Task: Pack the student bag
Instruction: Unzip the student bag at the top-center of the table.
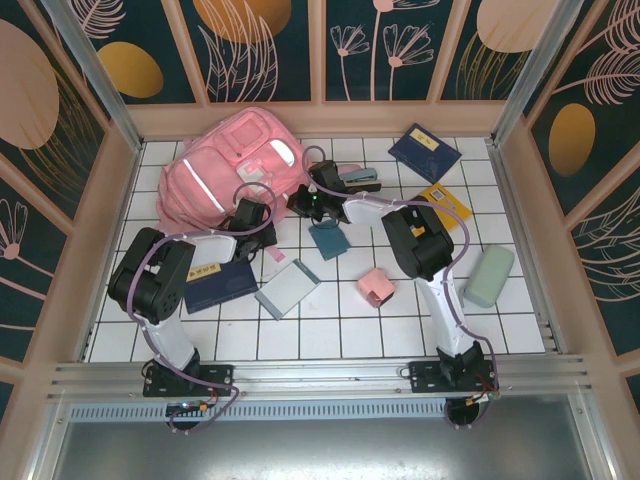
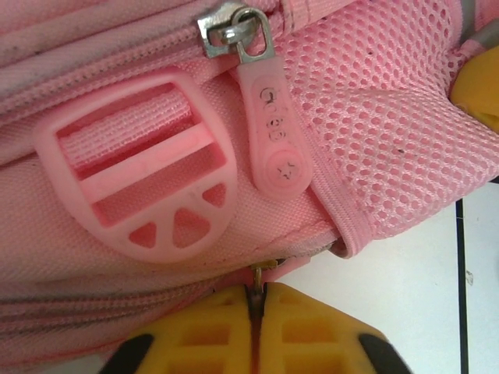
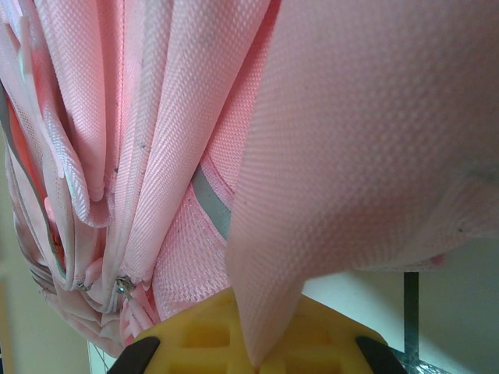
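Left gripper (image 2: 256, 315): my yellow fingers (image 2: 210, 335) are pressed flat together with only a thin seam between them. At their tips they pinch a small metal tab (image 2: 265, 269) on the lower edge of the student bag (image 2: 78, 257). Just beyond the tips lie a pink plastic buckle (image 2: 144, 183), a pink rubber zip pull (image 2: 273, 132) hanging from its metal slider, and a mesh pocket (image 2: 390, 117).

Right gripper (image 3: 253, 351): my jaws are closed on a fold of the bag's pink fabric, which rises from between them as a taut sheet. A grey reflective strip (image 3: 210, 199) shows among the gathered folds to the left.

From above, my left gripper (image 1: 250, 215) meets the near edge of the student bag (image 1: 235, 165), and my right gripper (image 1: 305, 200) meets its near right corner. My left arm (image 1: 160, 275) rises from its base, bends at the elbow and reaches forward and rightward. My right arm (image 1: 420, 245) rises likewise, then stretches leftward across the table (image 1: 400, 330). The bag lies at the far left of the white tiles, close to the back wall.
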`<state>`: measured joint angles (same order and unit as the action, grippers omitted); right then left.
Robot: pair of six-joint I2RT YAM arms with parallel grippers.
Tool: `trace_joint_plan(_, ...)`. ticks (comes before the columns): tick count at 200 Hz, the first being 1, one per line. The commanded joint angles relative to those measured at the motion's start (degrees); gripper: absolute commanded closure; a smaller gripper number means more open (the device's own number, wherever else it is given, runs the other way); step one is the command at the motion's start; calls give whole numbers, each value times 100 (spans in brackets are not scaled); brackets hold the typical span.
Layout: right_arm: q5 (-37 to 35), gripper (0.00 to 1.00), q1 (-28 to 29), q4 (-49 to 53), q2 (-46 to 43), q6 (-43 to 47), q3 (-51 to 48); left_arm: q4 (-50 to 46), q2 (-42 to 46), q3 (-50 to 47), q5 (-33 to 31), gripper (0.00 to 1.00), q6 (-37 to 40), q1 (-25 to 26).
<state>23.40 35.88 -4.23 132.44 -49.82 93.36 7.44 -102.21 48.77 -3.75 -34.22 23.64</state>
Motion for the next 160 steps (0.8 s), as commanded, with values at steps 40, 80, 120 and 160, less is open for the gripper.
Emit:
trace_joint_plan(40, -220, 100, -143, -216, -215, 79, -193, -639, 553, 2, -508, 100, -61, -22)
trace_joint_plan(80, -314, 100, -407, -342, -583, 71, -471, -1246, 958, -17, -902, 100, -125, -102)
trace_joint_plan(120, -419, 100, -592, -261, -807, 189, -513, -1883, 1304, -142, -1275, 100, -230, -427)
trace_joint_plan(160, -404, 100, -765, -148, -744, 365, -321, -2261, 1929, -510, -1320, 100, -282, -881)
